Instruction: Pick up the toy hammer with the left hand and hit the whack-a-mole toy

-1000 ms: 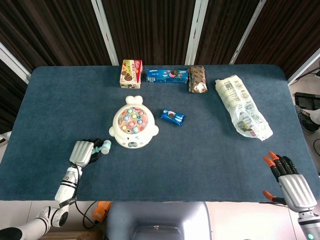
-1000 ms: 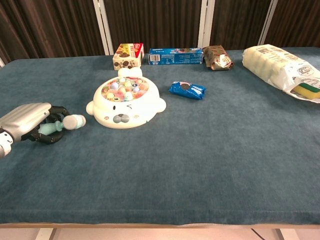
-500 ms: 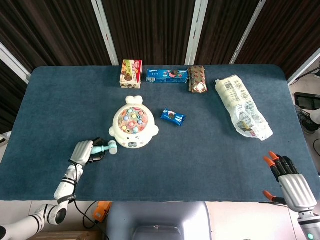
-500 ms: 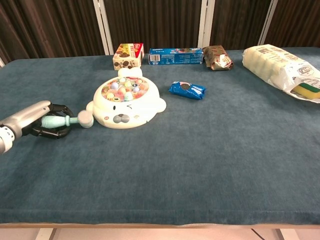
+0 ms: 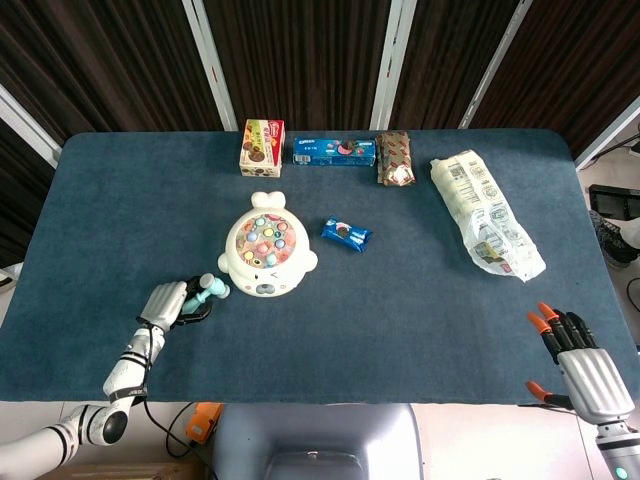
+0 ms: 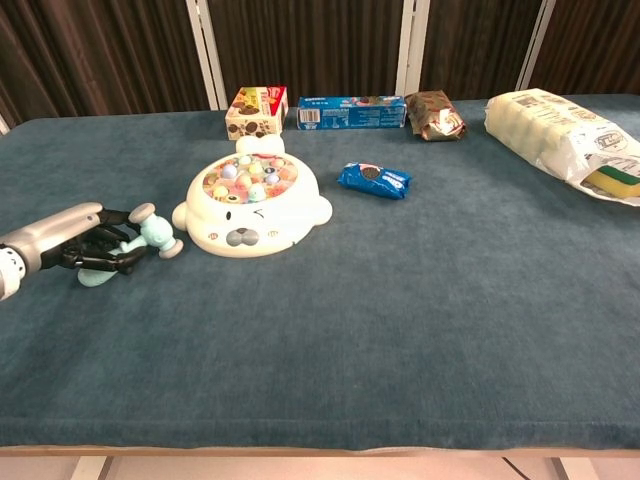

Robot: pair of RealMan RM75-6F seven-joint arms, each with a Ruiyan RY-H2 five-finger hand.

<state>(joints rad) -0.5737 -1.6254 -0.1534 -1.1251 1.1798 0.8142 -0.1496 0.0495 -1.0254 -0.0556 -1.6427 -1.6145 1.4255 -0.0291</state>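
Left hand at near left of table, dark fingers wrapped around handle of toy hammer; hammer head down at cloth, just left of whack-a-mole toy, apart from it. Head view: hammer largely covered by the hand's silver back, only pale blue head and a short stub of handle visible. Chest view: handle seen side-on, tilted, butt end nearer, head farther toward the toy; grasp plainly visible here. Whack-a-mole toy: white, rounded, coloured pegs on top, face printed on near side, left of table centre. Right hand visible in head view only, over near right corner of table, orange-tipped fingers spread apart, holding nothing; outside chest view. Small blue snack pack just right of the toy. Along far edge, left to right: cookie box, long blue biscuit box, brown wrapped pack. Clear bag of pale rolls at far right, shown whole in head view, cropped by frame edge in chest view.
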